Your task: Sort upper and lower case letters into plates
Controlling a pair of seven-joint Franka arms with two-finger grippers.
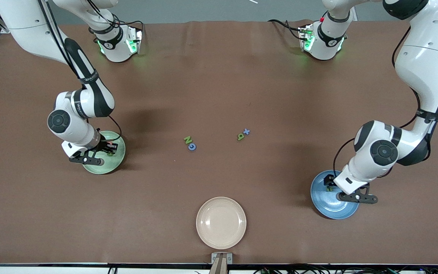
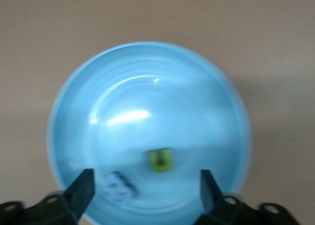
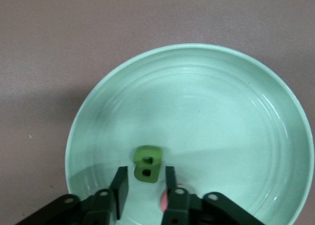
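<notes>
R gripper [image 3: 143, 185] over green plate [image 3: 221, 87] — L gripper [image 2: 147, 188] over blue plate [image 2: 147, 87]

Both pincers [image 2: 147, 185] [image 3: 143, 185] low, fingers apart

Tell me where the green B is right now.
The green B lies in the mint plate toward the right arm's end of the table, between the open fingers of the right gripper, beside a pink-red letter.

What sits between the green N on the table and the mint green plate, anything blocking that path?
Nothing visible does. The green N lies mid-table touching the blue G; bare tablecloth runs from it to the mint green plate, where the right gripper hangs over a green B.
</notes>
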